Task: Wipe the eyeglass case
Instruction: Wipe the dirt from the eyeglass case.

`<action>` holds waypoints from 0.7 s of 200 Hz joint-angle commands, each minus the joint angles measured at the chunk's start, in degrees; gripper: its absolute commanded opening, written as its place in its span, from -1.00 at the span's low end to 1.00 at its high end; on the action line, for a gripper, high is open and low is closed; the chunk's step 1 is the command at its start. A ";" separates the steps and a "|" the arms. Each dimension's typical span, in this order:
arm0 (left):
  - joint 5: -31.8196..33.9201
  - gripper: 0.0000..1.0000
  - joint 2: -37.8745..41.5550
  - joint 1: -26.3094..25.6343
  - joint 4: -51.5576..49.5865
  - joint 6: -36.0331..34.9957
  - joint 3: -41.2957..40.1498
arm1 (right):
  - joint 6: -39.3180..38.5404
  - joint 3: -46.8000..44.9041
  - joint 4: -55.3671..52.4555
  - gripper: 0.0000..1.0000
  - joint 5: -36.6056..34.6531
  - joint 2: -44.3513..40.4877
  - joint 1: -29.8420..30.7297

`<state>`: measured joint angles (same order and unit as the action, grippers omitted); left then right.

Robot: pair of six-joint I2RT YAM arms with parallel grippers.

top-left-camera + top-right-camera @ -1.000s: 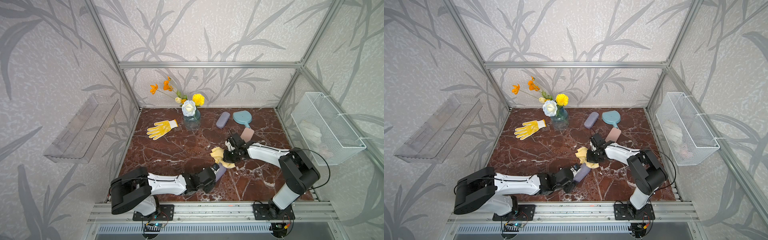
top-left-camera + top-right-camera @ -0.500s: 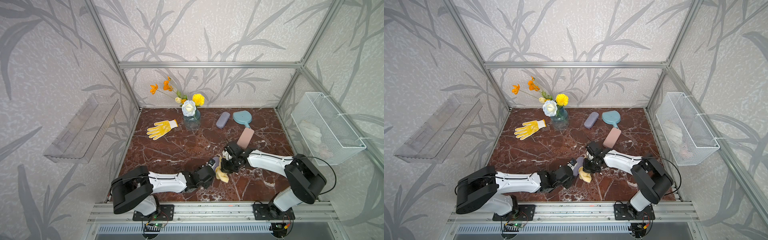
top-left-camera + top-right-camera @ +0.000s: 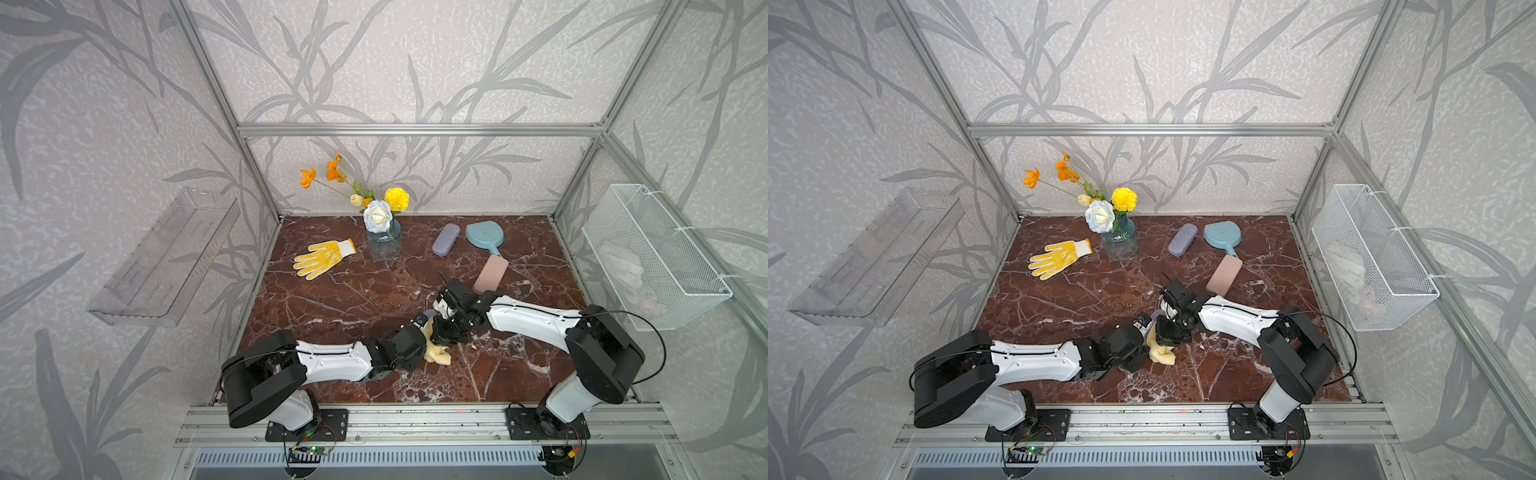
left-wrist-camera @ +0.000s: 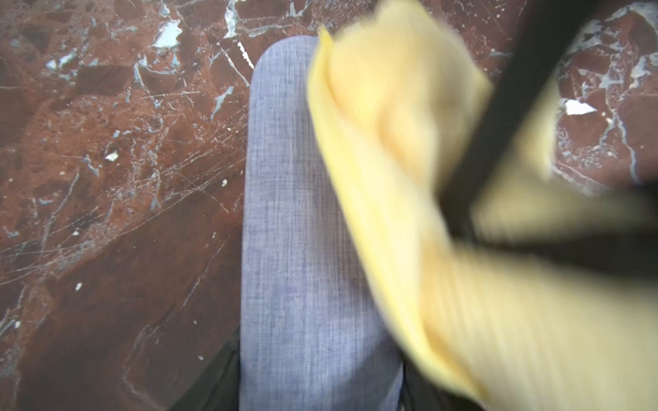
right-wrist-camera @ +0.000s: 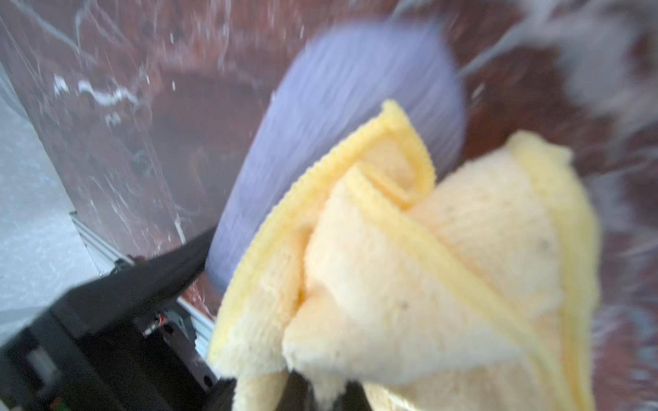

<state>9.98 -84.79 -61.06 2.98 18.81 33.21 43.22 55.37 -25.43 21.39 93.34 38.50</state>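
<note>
With left gripper (image 3: pixel 423 327), clamps the near end of the lilac eyeglass case (image 4: pixel 302 231), low at 6 o'clock of the marble table (image 3: pixel 353 291); cannot tell whether resting or lifted. Seen from above, points the case's long axis from 7 toward 1 o'clock, free end outward. With right gripper (image 3: pixel 440 338), pinches a bunched yellow cloth (image 5: pixel 409 267) laid against the case's flank, at 4 o'clock of that free end. Reaches in low from 3 o'clock, wrist bent down. Probably calls for a stroke along that axis.
</note>
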 commanded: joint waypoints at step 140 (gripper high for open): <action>23.99 -0.85 -1.05 -13.43 -7.15 -3.69 1.62 | -22.31 24.94 -22.59 -1.00 -14.58 6.89 8.08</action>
<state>22.92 -83.20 -71.46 0.86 16.80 31.29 21.93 75.96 -45.08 0.14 94.48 42.17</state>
